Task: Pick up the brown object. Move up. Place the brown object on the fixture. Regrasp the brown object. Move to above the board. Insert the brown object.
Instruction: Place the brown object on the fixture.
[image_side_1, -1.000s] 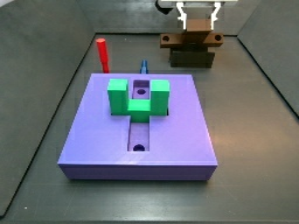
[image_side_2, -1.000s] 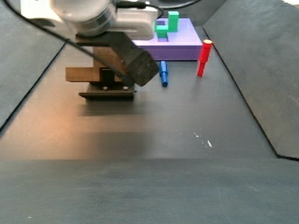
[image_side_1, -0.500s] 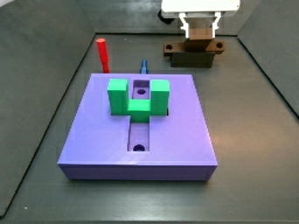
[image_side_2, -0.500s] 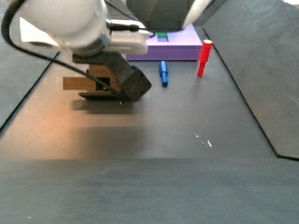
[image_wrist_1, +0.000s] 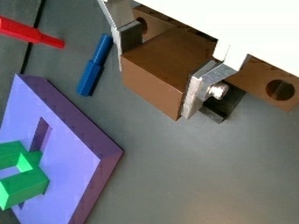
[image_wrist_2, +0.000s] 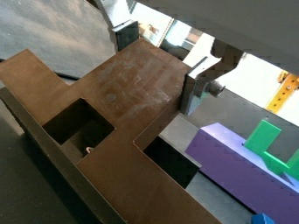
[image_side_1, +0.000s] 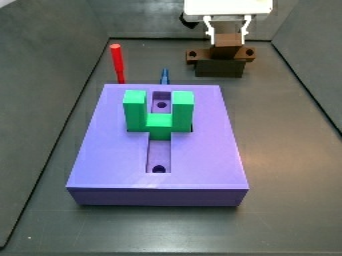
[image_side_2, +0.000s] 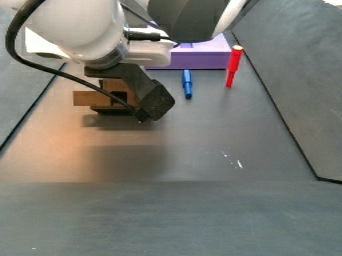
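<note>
The claw (image_wrist_1: 170, 63) is clamped on the brown object (image_wrist_1: 176, 74), which sits on the fixture (image_side_1: 221, 68) right below it.

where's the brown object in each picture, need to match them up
Wrist view: the brown object sits between the hand's fingers, hole end past one finger.
Wrist view: brown object fills most of the frame.
Side view: far back, on the fixture, under the hand.
Side view: brown object pokes out beside the arm.
Shared landmark: the board, visible in all four.
</note>
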